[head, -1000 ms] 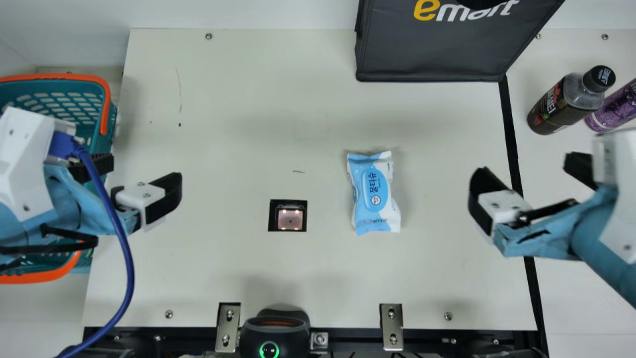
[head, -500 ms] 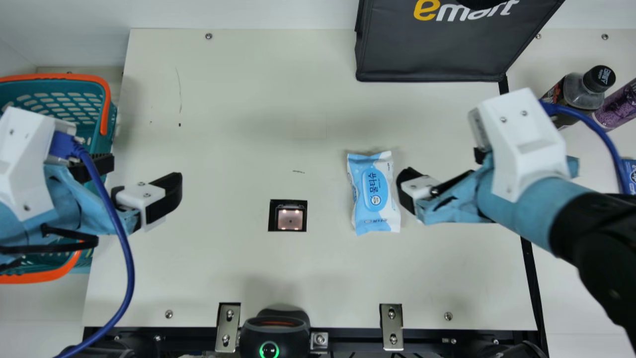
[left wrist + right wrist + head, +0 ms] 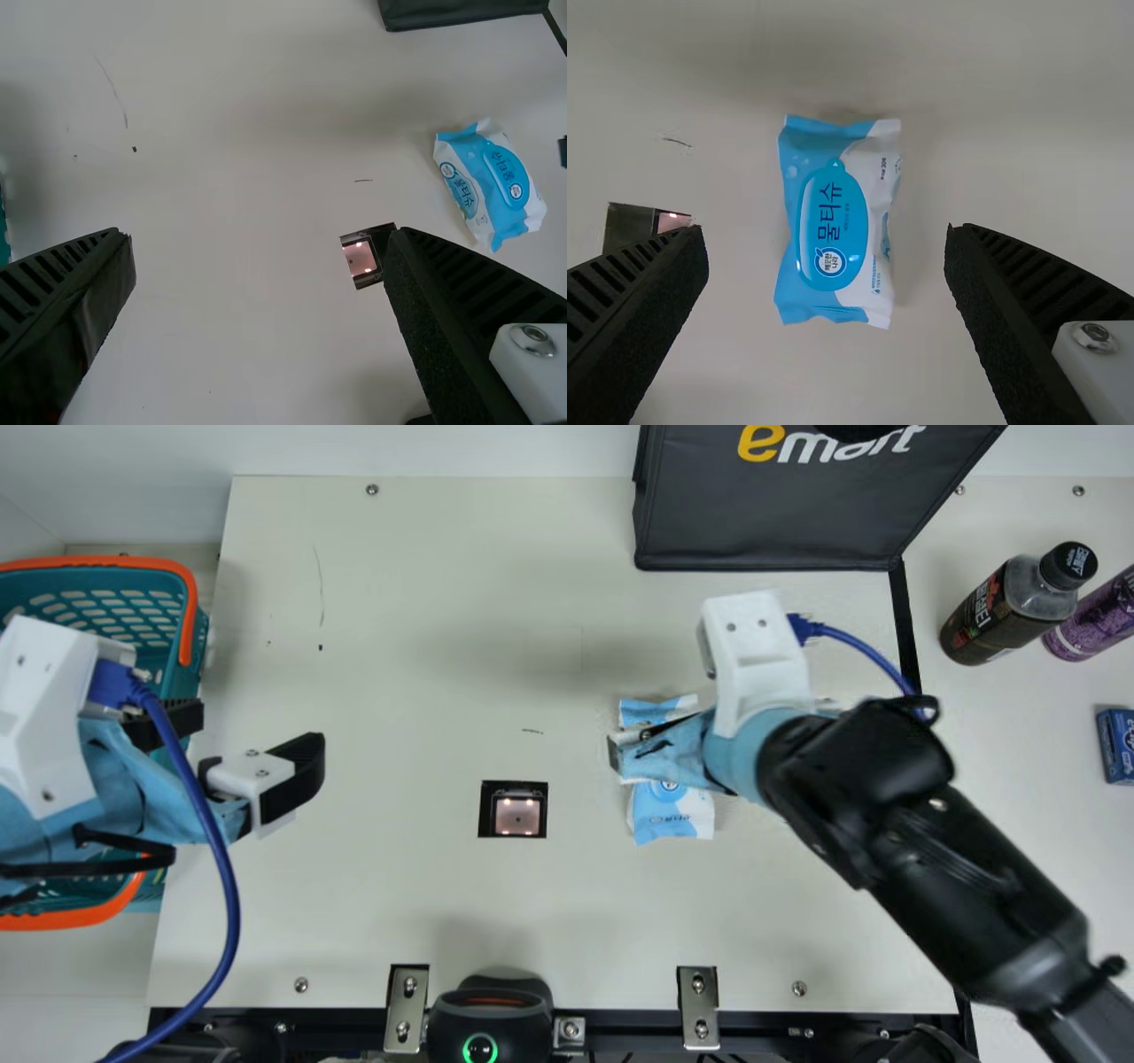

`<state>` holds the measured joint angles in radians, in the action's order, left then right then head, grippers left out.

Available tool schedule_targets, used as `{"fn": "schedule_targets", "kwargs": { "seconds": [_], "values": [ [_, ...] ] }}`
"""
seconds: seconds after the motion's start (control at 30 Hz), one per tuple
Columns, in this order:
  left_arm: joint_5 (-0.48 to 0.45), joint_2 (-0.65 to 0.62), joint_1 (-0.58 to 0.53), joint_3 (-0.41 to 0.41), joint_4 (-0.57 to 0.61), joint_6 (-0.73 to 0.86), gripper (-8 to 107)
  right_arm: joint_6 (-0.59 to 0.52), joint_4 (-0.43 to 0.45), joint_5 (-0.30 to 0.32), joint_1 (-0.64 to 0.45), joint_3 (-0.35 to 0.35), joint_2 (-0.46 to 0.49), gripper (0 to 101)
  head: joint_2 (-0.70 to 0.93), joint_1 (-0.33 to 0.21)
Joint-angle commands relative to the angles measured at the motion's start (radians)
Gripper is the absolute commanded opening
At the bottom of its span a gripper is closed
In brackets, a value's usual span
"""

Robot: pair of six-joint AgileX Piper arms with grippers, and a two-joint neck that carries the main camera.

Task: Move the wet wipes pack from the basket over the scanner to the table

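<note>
Black bag (image 3: 771, 527): cut off by the main view's top edge.
Dark bottle (image 3: 988, 615): topped with a black cap.
Purple container (image 3: 1094, 618): placed just beside it, partly cut off.
Blue packet (image 3: 1122, 744): cut off by the right edge.
Metal brackets (image 3: 698, 1010): fastened with screws.

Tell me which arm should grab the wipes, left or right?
Right, I think: the right pincer hangs open above the wet wipes pack, while the left pincer is away near the basket.
</note>
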<state>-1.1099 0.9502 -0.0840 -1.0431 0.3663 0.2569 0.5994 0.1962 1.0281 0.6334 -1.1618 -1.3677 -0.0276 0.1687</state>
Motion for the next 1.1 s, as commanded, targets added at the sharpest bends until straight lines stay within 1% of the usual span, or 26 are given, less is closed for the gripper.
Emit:
{"fn": "schedule_targets", "kwargs": {
  "seconds": [0.0,0.13,0.3,0.67,0.97,1.07],
  "values": [
    [0.0,0.0,0.0,0.0,0.0,0.0,90,0.095,0.01,-0.004,0.009,0.006,-0.034,95,0.0,-0.03],
    [0.0,0.0,0.0,0.0,0.0,0.0,90,0.141,0.012,-0.028,0.018,0.027,-0.079,95,0.0,-0.03],
    [0.0,0.0,0.0,0.0,0.0,0.0,90,0.154,0.0,-0.073,0.01,0.061,-0.129,95,0.0,-0.03],
    [0.0,0.0,0.0,0.0,0.0,0.0,90,0.112,-0.028,-0.172,-0.024,0.123,-0.226,95,0.0,-0.03],
    [0.0,0.0,0.0,0.0,0.0,0.0,90,0.074,-0.04,-0.232,-0.041,0.155,-0.278,95,0.0,-0.03],
    [0.0,0.0,0.0,0.0,0.0,0.0,90,0.065,-0.036,-0.242,-0.043,0.161,-0.289,75,0.0,-0.03]
  ]
}}
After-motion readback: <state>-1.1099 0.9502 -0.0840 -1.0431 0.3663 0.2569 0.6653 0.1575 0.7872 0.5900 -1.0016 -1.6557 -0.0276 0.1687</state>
